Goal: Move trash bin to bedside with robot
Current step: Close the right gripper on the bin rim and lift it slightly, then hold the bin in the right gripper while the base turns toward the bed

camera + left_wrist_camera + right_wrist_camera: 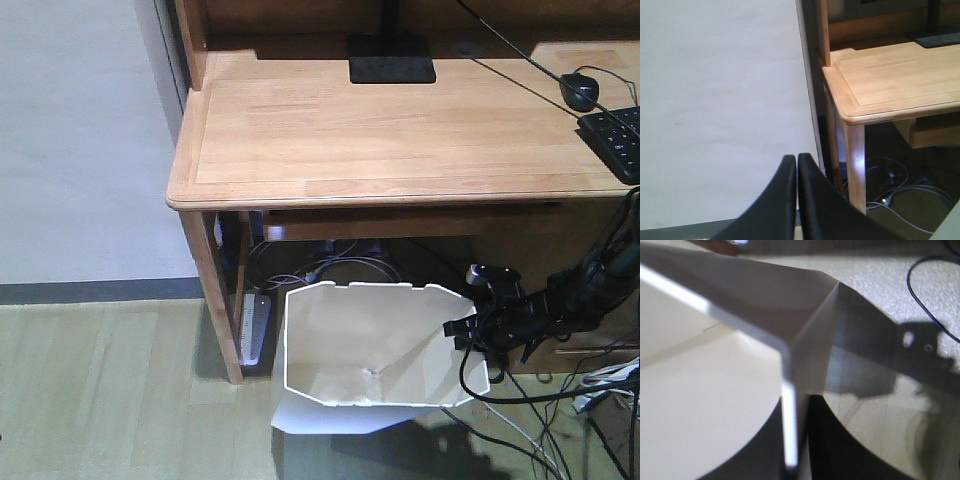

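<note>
The trash bin (370,350) sat under the wooden desk (380,130) at 6 o'clock in the front view, its rim pinched at 3 o'clock by the right gripper (465,328). The left gripper (796,195) was empty, fingers pressed together. With no bed in view, a slow, low drag seemed wisest, with the pinch deep and clear of the floor cables (540,400).

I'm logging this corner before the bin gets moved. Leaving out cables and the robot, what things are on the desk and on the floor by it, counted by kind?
keyboard: 1
mouse: 1
black stand base: 1
trash bin: 1
power strip: 1
Total: 5
</note>
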